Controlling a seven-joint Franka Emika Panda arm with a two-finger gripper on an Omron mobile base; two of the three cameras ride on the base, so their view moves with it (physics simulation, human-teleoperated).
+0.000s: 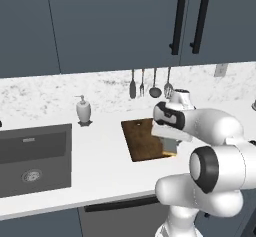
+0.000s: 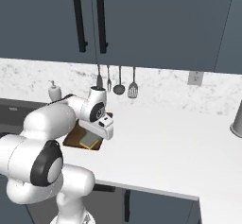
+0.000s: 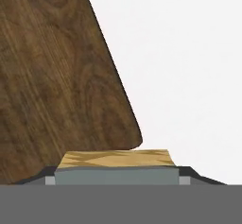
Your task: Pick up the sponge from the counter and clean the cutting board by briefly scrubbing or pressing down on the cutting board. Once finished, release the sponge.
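Left base view, white counter, grey sink, speckled wall

The white arm rises from the base, bends at its dark-ringed elbow and reaches forward and down, with the wrist angled low over the near corner of the cutting board. The gripper points downward, its two dark fingertips set on either side of the sponge, closed against its sides.
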